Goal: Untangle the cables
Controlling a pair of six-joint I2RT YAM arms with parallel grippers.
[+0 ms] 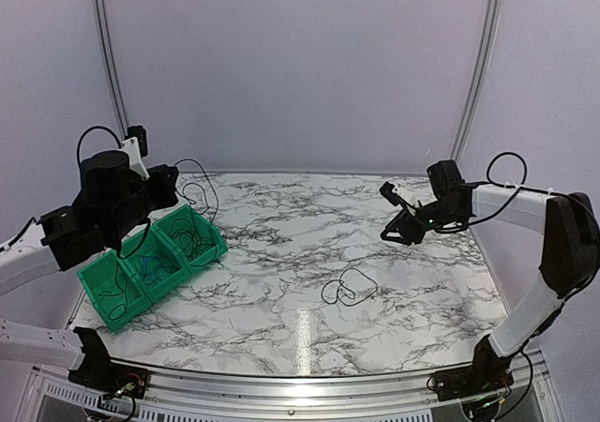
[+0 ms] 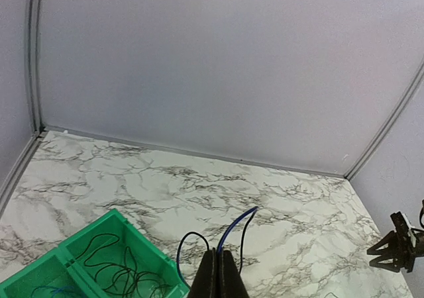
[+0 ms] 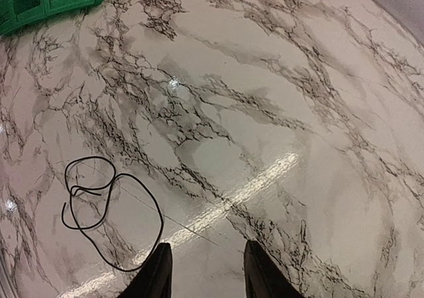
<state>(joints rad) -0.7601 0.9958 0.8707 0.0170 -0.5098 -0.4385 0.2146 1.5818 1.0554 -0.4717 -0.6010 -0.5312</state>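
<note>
Left hand (image 2: 217, 277) is pinched shut on a blue cable (image 2: 233, 230) and black strands (image 2: 189, 237), raised over the marble table (image 1: 281, 216). Green bins (image 1: 208, 256) at the table's left hold more cables (image 1: 187, 239). Right hand (image 3: 209, 275) hovers with fingers parted and empty, near a loose black cable loop (image 1: 349, 287).
</note>
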